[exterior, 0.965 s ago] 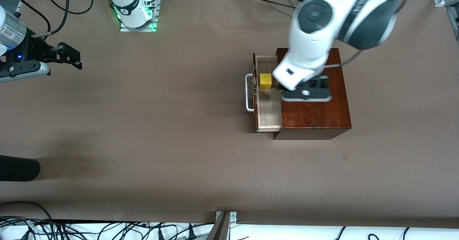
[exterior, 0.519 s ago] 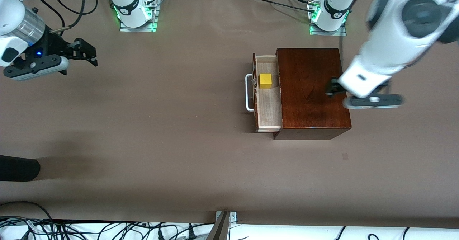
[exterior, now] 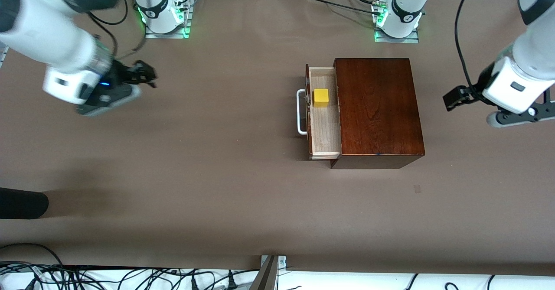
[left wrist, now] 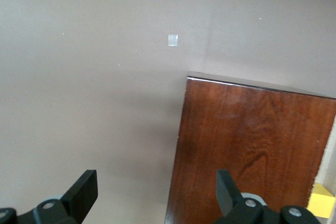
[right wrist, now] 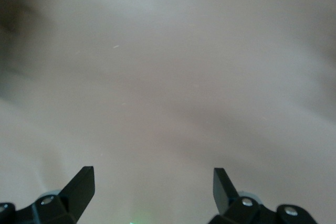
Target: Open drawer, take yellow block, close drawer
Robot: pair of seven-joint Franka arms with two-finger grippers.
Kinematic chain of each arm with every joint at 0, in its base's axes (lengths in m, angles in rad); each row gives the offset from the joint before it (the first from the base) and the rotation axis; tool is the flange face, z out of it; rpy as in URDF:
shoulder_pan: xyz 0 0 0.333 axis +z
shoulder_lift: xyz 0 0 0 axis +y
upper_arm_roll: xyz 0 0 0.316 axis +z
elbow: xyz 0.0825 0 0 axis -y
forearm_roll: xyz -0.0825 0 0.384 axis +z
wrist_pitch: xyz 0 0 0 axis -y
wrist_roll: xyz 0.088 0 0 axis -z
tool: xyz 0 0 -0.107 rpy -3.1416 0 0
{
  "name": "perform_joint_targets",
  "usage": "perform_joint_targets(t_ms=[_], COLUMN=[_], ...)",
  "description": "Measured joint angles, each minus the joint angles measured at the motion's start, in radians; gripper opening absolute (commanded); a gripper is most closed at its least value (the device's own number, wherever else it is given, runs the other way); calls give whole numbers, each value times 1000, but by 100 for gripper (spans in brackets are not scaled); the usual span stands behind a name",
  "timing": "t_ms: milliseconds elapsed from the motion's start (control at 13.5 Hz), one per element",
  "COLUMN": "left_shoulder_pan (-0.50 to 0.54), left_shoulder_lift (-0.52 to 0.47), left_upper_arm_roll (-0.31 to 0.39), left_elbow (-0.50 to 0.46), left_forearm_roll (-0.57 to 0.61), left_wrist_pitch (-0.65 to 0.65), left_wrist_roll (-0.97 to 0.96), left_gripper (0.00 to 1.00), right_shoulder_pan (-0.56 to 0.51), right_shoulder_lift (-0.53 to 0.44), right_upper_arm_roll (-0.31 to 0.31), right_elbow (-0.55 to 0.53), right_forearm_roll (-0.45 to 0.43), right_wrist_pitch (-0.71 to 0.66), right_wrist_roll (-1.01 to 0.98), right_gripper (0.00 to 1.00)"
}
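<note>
The right gripper hung over bare table toward the right arm's end, its fingers spread wide apart with nothing between them. In the middle, the drawer stood pulled out of the dark wooden box, its white handle pointing toward the right arm's end. The yellow block sat inside the drawer on the pale wood, in the half farther from the front camera. The left gripper hovered over the table beside the box, toward the left arm's end, its fingers wide apart and empty.
</note>
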Motion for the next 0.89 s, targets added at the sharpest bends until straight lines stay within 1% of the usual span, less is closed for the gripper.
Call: perform_joint_targets(t_ms=[148,223,297,445,519,668,816,890], left_shoulder_pan=[14,9,-1,-11,-11,-16,-32,-38], left_shoulder_lift=[9,5,-11,-75,-119,-206,-244,-249], left_upper_arm_roll=[24,55,96,172,195,206,205,205], left_elbow=[-2,-10,-36,-137,-196,-287,-312,-314], left_forearm_roll=[-25,-43,-63,-101,-111,-117,-117,-117], left_wrist_pitch=[2,13,50,159,191,187,154,150], left_wrist_roll=[106,172,220,267,279,284,283,283], left_gripper=[100,100,100,100,100,100,100,100], right_shoulder_pan=[87,136,185,292,345,419,446,455], right_shoulder_lift=[24,34,46,84,112,182,257,295], right_upper_arm_roll=[15,25,38,55,58,59,68,84], right_elbow=[9,21,39,89,116,180,235,258], right_forearm_roll=[4,4,4,-5,-12,-18,-18,-18], right_wrist_pitch=[3,8,19,49,68,112,179,216], right_wrist_roll=[-69,-93,-109,-119,-119,-119,-132,-136], right_gripper=[100,100,100,100,100,100,100,100])
